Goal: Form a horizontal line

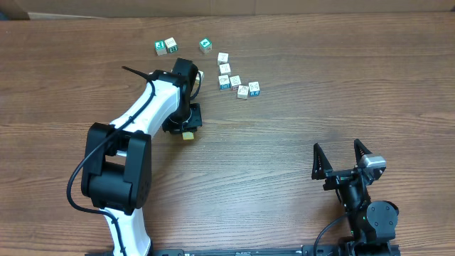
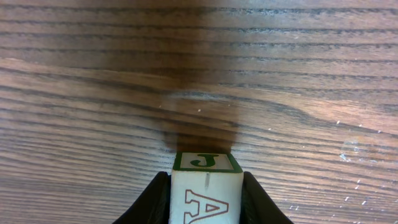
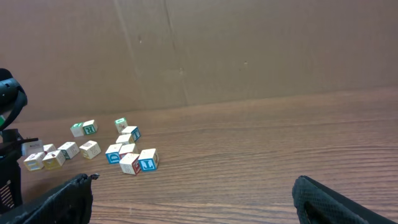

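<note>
Letters on the cube point(image 2: 205, 193) pinched by the left fingers point(image 2: 152, 202) are shown only by the left wrist; right fingers point(image 3: 59, 202) are spread. The horizontal line point(image 3: 67, 150), at nine o'clock, is seen uneven.

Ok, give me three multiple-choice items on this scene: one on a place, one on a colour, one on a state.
1. Where is the cube with the J?
A. in the left gripper
B. stacked on another cube
C. at the table's right edge

2. What colour is that J?
A. blue
B. green
C. black

3. How is the right gripper?
A. shut on a cube
B. shut, empty
C. open, empty

Answers:
1 A, the left wrist view shows it clamped between that gripper's fingers.
2 B, the letter and its border are green.
3 C, in the overhead view its jaws stand wide apart with nothing between them.
</note>
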You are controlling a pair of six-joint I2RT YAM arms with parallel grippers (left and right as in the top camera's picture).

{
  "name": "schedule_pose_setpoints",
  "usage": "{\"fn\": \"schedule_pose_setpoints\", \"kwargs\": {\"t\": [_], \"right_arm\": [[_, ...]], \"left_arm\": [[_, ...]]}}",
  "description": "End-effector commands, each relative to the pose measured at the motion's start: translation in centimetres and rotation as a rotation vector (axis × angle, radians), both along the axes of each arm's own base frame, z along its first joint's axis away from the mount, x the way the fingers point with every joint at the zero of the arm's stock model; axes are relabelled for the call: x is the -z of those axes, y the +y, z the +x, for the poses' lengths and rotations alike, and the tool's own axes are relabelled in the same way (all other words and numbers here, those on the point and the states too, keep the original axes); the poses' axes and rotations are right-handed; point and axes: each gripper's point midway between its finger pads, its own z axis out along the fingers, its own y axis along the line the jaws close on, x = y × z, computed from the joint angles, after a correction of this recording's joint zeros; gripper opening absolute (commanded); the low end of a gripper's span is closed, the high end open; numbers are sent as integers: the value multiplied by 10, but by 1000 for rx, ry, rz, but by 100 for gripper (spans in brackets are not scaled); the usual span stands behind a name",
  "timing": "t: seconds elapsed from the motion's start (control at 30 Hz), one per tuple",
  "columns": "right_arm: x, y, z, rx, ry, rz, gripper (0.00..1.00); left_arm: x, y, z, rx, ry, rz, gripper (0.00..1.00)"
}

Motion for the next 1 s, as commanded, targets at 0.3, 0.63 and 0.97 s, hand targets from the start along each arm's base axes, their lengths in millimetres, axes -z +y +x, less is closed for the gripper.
{"fn": "schedule_pose_setpoints", "kwargs": {"t": [0.3,0.63,0.97], "right_arm": [[2,-2,0,10,-3,-4,100],[2,-2,0,10,-3,-4,100],[2,-2,0,10,-3,-4,100]], "left_arm": [[7,7,-6,-78,14,58,19],[18,8,-8,-79,9,55,22],[21,8,-8,-78,5,54,27]]}}
